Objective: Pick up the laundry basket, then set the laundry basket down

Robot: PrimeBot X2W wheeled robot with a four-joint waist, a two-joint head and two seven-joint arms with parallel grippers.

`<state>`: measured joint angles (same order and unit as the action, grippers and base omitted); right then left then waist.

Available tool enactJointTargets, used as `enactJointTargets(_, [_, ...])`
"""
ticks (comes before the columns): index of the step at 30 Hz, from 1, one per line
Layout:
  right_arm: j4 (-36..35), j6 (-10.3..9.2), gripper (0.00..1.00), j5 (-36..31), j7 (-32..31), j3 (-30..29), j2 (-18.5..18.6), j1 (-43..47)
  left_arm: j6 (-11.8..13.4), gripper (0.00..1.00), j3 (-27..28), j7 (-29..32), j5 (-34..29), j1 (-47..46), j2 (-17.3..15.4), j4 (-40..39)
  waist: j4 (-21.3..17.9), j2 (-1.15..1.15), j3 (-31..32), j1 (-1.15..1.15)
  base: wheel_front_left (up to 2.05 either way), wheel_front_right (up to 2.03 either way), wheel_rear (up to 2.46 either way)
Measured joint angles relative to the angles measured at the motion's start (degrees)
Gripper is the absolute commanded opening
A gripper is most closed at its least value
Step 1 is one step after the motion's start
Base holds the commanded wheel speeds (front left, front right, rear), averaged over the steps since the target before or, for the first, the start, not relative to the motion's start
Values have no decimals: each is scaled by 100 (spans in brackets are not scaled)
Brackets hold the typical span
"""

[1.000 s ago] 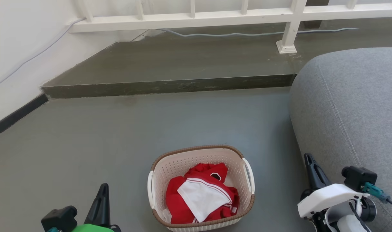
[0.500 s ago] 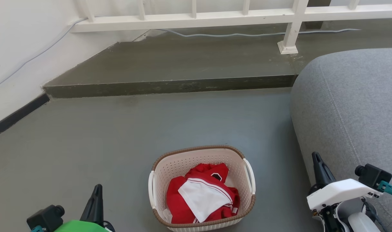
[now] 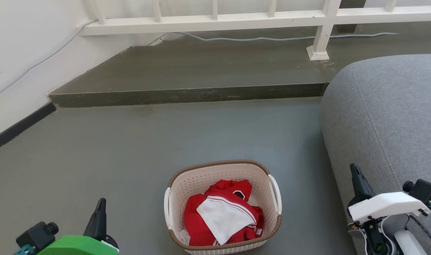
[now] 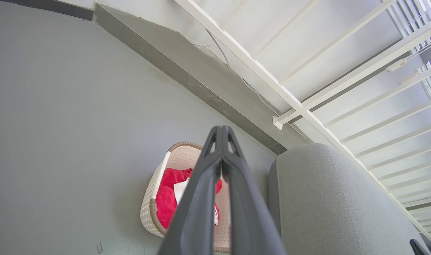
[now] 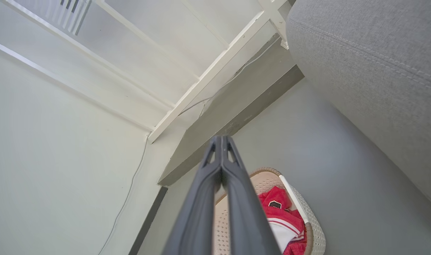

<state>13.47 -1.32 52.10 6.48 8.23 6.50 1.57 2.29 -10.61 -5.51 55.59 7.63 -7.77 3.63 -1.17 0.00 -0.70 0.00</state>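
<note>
The left hand (image 3: pixel 101 203) and right hand (image 3: pixel 354 170) flank the scene low down, each with fingers pressed together, gripping nothing. Between them, touching neither, the laundry basket (image 3: pixel 215 176) stands on the grey floor (image 3: pixel 130 148), red and white clothes (image 3: pixel 222 216) inside. A grey sofa (image 3: pixel 389 117) lies to its right; beyond, a step (image 3: pixel 187 71) and white railing (image 3: pixel 215 19).

Home living area: grey sofa (image 3: pixel 389 117), white railing (image 3: pixel 236 19), laundry basket (image 3: pixel 197 180).
</note>
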Motion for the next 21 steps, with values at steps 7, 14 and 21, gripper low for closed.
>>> enactJointTargets(7, [5, 82, 0, 525, -126, -145, -33, -39, -86, 0, 135, 118, 500, -118, 12, 140, 15, 0, 6, 0, 0, 0, 0])
enactJointTargets(14, [20, 199, 0, 1144, -259, -318, -71, -115, -204, 0, 275, 194, 1093, -252, 63, 278, 31, 0, 13, 0, 0, 0, 0])
enactJointTargets(21, [34, 286, 0, 1653, -397, -471, -90, -137, -303, 0, 367, 301, 1586, -358, 90, 375, 46, 0, 20, 0, 0, 0, 0])
